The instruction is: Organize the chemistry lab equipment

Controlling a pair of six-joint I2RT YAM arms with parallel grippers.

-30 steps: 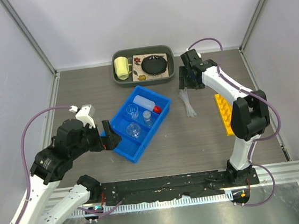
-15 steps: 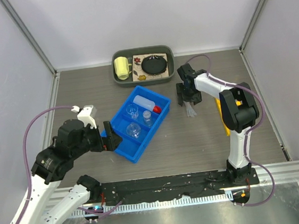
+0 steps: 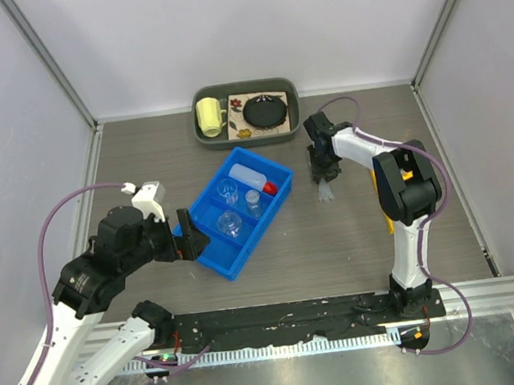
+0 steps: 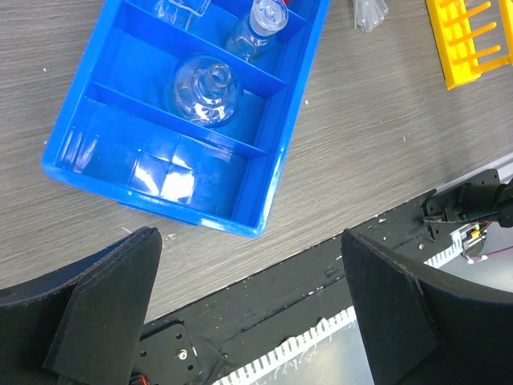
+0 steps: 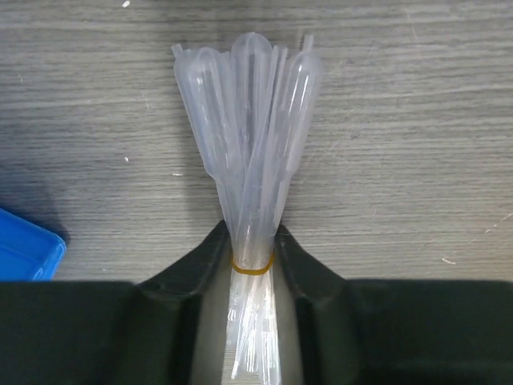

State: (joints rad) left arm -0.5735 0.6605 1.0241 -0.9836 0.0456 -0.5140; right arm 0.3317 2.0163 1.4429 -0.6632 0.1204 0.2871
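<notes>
Right gripper pinches the pipette bundle at its yellow band, flat on the tabletop just right of the blue tray — light, soft, squashable plastic, so that banded neck looks the safest hold. Left gripper gapes wide.

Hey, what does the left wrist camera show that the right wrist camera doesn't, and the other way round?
Only the left wrist view: a round flask inside the blue tray, the yellow rack on the table, and the left end effector with its fingers wide apart.

Only the right wrist view: the right end effector closed on the pipette bundle at its yellow band.

Both: the tray (just a corner in the right wrist view), the bundle (only its end in the left wrist view) and the table.
</notes>
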